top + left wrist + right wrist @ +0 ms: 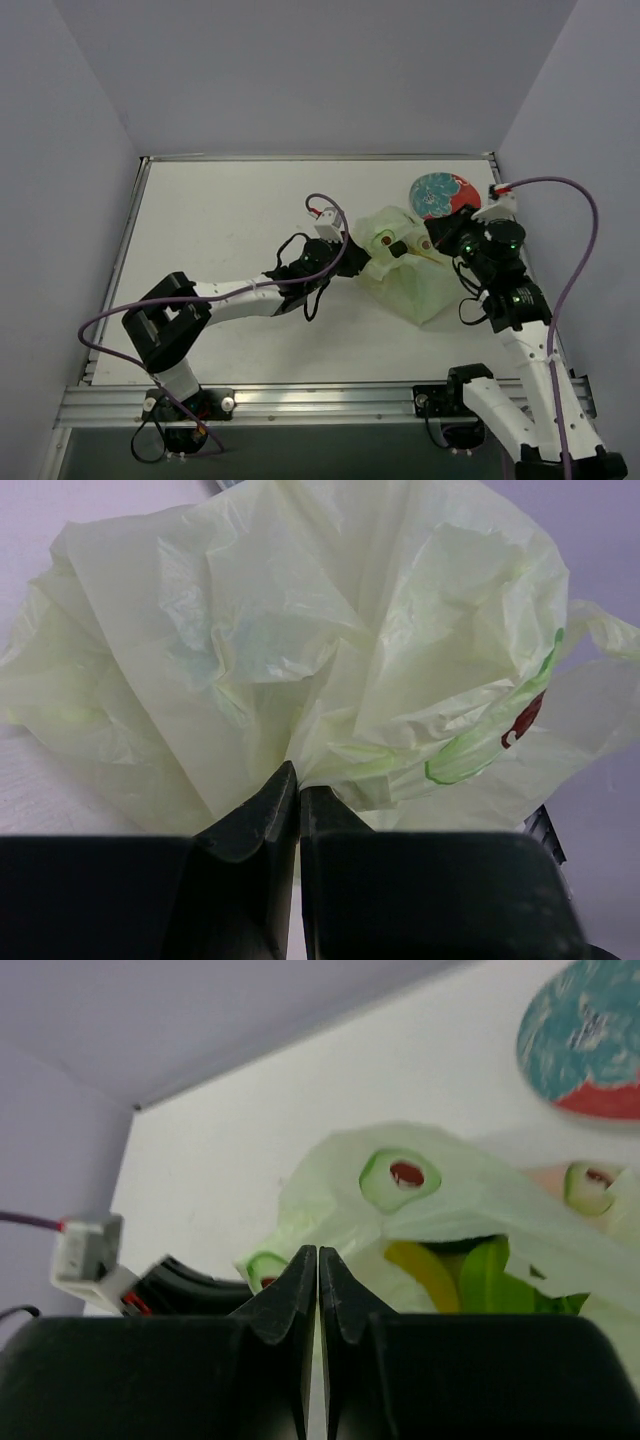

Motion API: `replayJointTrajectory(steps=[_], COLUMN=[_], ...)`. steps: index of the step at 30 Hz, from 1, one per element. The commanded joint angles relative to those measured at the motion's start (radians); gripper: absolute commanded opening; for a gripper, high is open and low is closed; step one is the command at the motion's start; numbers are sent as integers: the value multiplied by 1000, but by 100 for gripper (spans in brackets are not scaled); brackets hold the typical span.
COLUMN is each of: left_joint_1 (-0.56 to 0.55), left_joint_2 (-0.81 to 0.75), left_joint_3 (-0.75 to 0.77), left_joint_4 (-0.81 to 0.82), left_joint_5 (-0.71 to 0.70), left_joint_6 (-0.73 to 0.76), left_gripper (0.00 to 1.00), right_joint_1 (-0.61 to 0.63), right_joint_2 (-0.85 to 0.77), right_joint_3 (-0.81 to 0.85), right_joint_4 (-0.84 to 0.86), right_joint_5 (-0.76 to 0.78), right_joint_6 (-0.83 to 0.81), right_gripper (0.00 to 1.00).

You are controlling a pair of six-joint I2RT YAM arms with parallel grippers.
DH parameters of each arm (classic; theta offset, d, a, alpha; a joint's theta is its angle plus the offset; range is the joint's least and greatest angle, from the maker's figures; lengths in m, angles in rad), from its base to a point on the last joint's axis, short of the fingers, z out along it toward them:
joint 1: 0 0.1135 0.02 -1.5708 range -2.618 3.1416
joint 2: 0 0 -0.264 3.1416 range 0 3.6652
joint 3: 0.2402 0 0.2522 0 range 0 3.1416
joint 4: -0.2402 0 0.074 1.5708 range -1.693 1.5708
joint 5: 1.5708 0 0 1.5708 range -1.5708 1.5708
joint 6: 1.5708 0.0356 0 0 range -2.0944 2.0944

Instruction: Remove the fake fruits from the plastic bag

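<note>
The pale green plastic bag (412, 282) lies crumpled on the white table, right of centre. My left gripper (357, 258) is shut on a fold of the bag's film at its left end; in the left wrist view the bag (300, 650) bunches up right at the closed tips (298, 785). My right gripper (433, 243) is at the bag's upper right edge, its tips (318, 1260) closed on nothing, above the bag. Inside the open mouth I see a yellow fruit (425, 1272) and a lime-green fruit (490, 1275). No orange fruit shows.
A round red-and-teal floral plate (442, 195) lies just behind the bag near the table's back right corner; it also shows in the right wrist view (590, 1045). Lilac walls enclose the table on three sides.
</note>
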Motion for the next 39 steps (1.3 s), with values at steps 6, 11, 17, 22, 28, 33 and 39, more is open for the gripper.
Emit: replayJointTrajectory(steps=[6,11,17,22,28,33,39], left_joint_1=[35,56,84,96,95,87,58], left_joint_2=[-107,-128,-105,-78,-87,-102,-88], left_joint_3=[-23,-49,-46,-66,-121,-159,-196], left_joint_4=[67,59,20,33,66,67,81], left_joint_5=[25,57,63,102,135,128,77], left_joint_6=[-22,-34,-5,6,21,53,50], left_gripper=[2,2,2,2,2,2,2], right_joint_1=[293,296,397,555,649,651,651], right_joint_2=[185,329,305,231,57,4,99], right_joint_3=[-73,-93,-252,-442,-590,-463,-286], right_joint_4=[-19,47,92,39,3,-97,-134], right_joint_5=[345,428,471,514,533,600,714], right_joint_6=[-75,-90,28,223,370,332,203], right_gripper=[1,0,0,1,5,32,53])
